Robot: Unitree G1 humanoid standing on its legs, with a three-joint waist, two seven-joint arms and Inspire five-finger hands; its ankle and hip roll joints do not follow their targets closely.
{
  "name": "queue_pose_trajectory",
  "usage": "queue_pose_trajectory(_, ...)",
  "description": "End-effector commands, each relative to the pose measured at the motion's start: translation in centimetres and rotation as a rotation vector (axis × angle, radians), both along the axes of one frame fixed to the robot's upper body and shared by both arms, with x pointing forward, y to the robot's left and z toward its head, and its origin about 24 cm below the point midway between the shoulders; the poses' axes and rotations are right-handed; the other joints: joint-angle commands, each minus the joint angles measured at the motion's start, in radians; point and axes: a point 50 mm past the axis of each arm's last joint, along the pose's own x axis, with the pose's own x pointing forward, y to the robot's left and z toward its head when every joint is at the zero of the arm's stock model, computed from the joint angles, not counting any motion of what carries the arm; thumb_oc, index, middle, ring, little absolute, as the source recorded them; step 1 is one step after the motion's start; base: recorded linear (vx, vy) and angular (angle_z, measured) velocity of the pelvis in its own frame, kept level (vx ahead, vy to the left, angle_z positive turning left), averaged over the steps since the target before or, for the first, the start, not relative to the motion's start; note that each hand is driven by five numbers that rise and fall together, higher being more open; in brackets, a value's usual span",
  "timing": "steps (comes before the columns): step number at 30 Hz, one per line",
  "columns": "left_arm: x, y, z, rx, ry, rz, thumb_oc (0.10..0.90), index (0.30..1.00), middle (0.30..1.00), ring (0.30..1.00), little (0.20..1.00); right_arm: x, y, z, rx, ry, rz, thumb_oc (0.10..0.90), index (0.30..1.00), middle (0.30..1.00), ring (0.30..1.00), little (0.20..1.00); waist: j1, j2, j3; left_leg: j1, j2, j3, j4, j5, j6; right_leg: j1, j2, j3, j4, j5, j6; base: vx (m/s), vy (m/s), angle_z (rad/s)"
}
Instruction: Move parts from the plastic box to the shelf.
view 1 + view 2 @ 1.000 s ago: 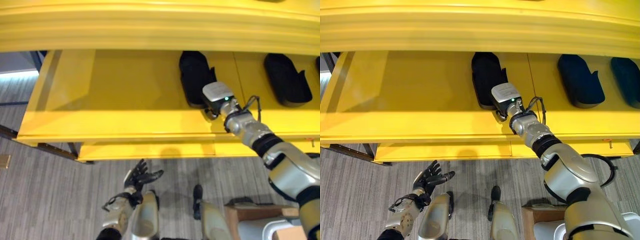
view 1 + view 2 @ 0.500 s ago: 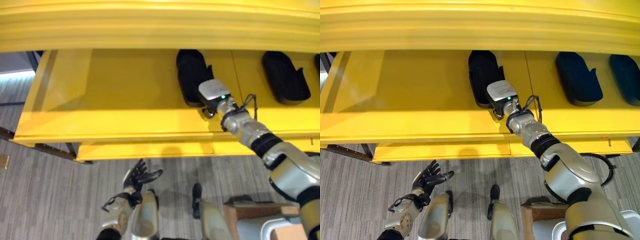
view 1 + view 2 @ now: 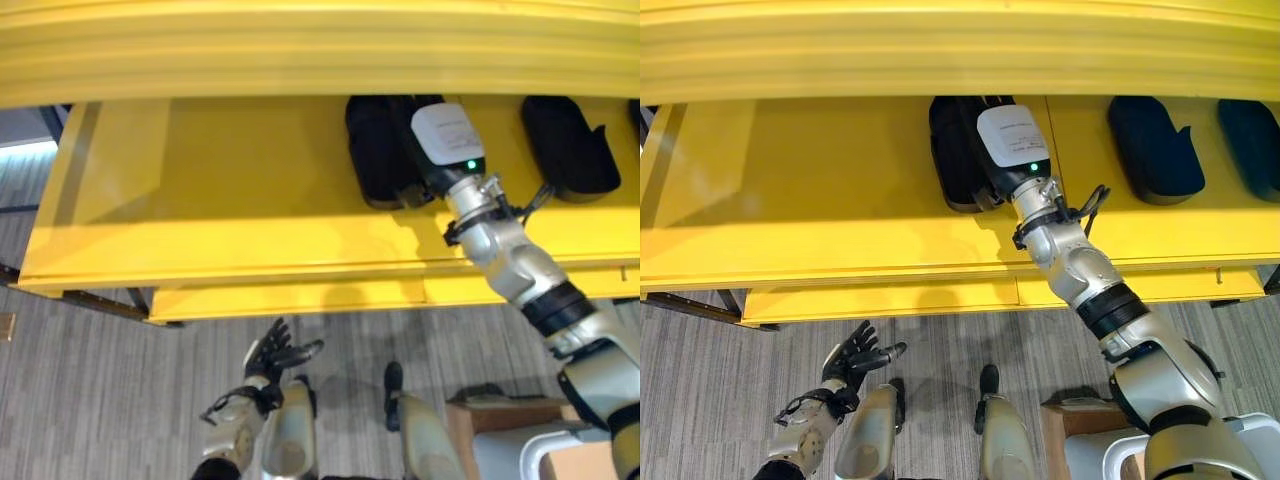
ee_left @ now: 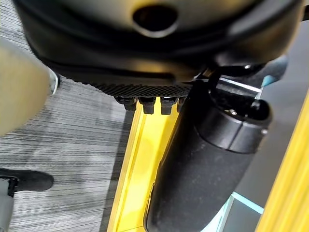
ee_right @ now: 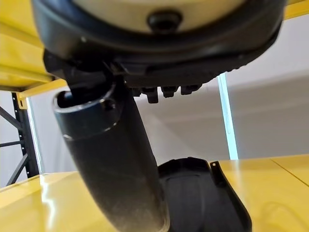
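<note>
A long black part (image 3: 372,150) lies flat on the yellow shelf (image 3: 230,210), pointing toward the back. My right hand (image 5: 159,53) hovers just above its near end; in the right wrist view the thumb (image 5: 113,159) is straight, the fingers are uncurled, and the part (image 5: 198,193) lies free beneath them. From the head views the white wrist block (image 3: 448,135) covers most of that hand. My left hand (image 3: 275,352) hangs low over the floor, fingers spread and holding nothing.
Two more black parts (image 3: 565,145) (image 3: 1252,145) lie further right on the same shelf. A yellow shelf board (image 3: 320,45) overhangs from above. The shelf's left half is bare. A cardboard box (image 3: 505,425) and a pale bin corner (image 3: 560,462) sit at lower right.
My right arm has risen and reached deeper into the shelf, from the part's near end by the front lip to above it. The part stays put; the left hand is still.
</note>
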Motion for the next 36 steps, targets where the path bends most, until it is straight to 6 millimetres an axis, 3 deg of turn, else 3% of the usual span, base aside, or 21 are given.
queue_pose_trajectory(1,0.4,-0.9,1.8,-0.067,-0.133,0.027,0.900,1.000,1.000,1.000,1.000,-2.2,0.4,6.9,0.067,-0.317,0.066,0.900,1.000,1.000,1.000,1.000,0.005,0.013,-0.021,0.153,0.043,-0.014,-0.085,0.290,-0.041,-0.011,-0.052,0.045,0.165,0.065,0.027,0.01,-0.001,0.04)
queue_pose_trajectory(7,0.1,-1.2,1.6,-0.070,-0.131,0.024,0.900,1.000,1.000,1.000,1.000,-3.9,0.3,4.6,0.198,-0.274,0.125,0.900,1.000,1.000,1.000,1.000,-0.008,-0.003,-0.021,0.203,0.043,-0.006,-0.159,0.304,-0.039,0.026,-0.059,0.038,0.110,0.072,0.016,0.01,0.001,0.00)
queue_pose_trajectory(10,0.3,-1.0,2.1,-0.061,-0.153,0.032,0.900,1.000,1.000,1.000,1.000,-4.8,0.1,3.1,0.307,-0.235,0.155,0.900,1.000,1.000,1.000,1.000,-0.014,-0.026,-0.021,0.274,0.037,0.008,-0.264,0.311,-0.034,0.083,-0.075,0.028,0.018,0.059,-0.003,-0.01,0.060,0.00)
queue_pose_trajectory(14,-0.1,-0.1,2.1,-0.050,-0.166,0.063,0.900,1.000,1.000,1.000,1.000,-5.6,-1.2,0.7,0.467,-0.180,0.134,0.900,1.000,1.000,1.000,1.000,-0.007,-0.049,-0.111,0.327,0.009,0.023,-0.424,0.326,-0.026,0.141,-0.093,0.018,-0.157,0.066,-0.032,0.02,0.108,0.00)
queue_pose_trajectory(15,-0.1,-0.1,2.1,-0.050,-0.166,0.063,0.900,1.000,1.000,1.000,1.000,-5.6,-1.2,0.7,0.467,-0.180,0.134,0.900,1.000,1.000,1.000,1.000,-0.007,-0.049,-0.111,0.327,0.009,0.023,-0.424,0.326,-0.026,0.142,-0.093,0.018,-0.158,0.066,-0.032,0.00,0.163,0.03)
queue_pose_trajectory(19,-0.3,-0.5,1.8,-0.057,-0.158,0.069,0.900,1.000,1.000,1.000,1.000,-5.8,-1.8,0.7,0.538,-0.233,0.090,0.900,1.000,1.000,1.000,1.000,-0.011,-0.022,-0.170,0.320,-0.047,0.014,-0.409,0.322,-0.031,0.171,-0.129,0.027,-0.226,0.084,-0.043,-0.04,0.229,0.01)
queue_pose_trajectory(27,0.0,-0.5,2.0,-0.045,-0.171,0.073,0.900,1.000,1.000,1.000,1.000,-6.0,-2.6,0.2,0.593,-0.232,0.049,0.900,1.000,1.000,1.000,1.000,-0.039,0.016,-0.214,0.326,-0.100,0.025,-0.367,0.305,-0.031,0.165,-0.167,0.054,-0.234,0.088,-0.057,-0.04,0.215,0.01)
queue_pose_trajectory(30,0.2,-0.2,2.1,-0.030,-0.170,0.075,0.900,1.000,1.000,1.000,1.000,-5.9,-2.9,-0.2,0.617,-0.219,0.029,0.900,1.000,1.000,1.000,1.000,-0.051,0.025,-0.211,0.346,-0.104,0.036,-0.371,0.294,-0.026,0.161,-0.160,0.057,-0.231,0.082,-0.055,-0.04,0.159,0.01)
queue_pose_trajectory(34,0.3,0.3,2.1,-0.015,-0.169,0.087,0.900,1.000,1.000,1.000,1.000,-5.3,-2.5,-0.8,0.644,-0.171,0.028,0.900,1.000,1.000,1.000,1.000,-0.063,0.045,-0.191,0.383,-0.089,0.081,-0.425,0.299,-0.025,0.157,-0.133,0.000,-0.236,0.078,-0.042,-0.08,0.099,-0.46)
queue_pose_trajectory(35,0.0,0.5,1.9,-0.015,-0.161,0.096,0.900,1.000,1.000,1.000,1.000,-5.1,-2.2,-1.2,0.657,-0.140,0.030,0.900,1.000,1.000,1.000,1.000,-0.059,0.052,-0.187,0.390,-0.091,0.104,-0.456,0.304,-0.025,0.182,-0.109,-0.036,-0.194,0.065,-0.043,-0.19,0.108,-0.60)
queue_pose_trajectory(36,0.0,0.3,2.0,-0.026,-0.166,0.100,0.900,1.000,1.000,1.000,1.000,-5.1,-2.3,-1.5,0.670,-0.130,0.021,0.900,1.000,1.000,1.000,1.000,-0.059,0.049,-0.193,0.382,-0.101,0.100,-0.473,0.306,-0.019,0.198,-0.081,-0.023,-0.146,0.068,-0.044,-0.16,0.089,-0.62)
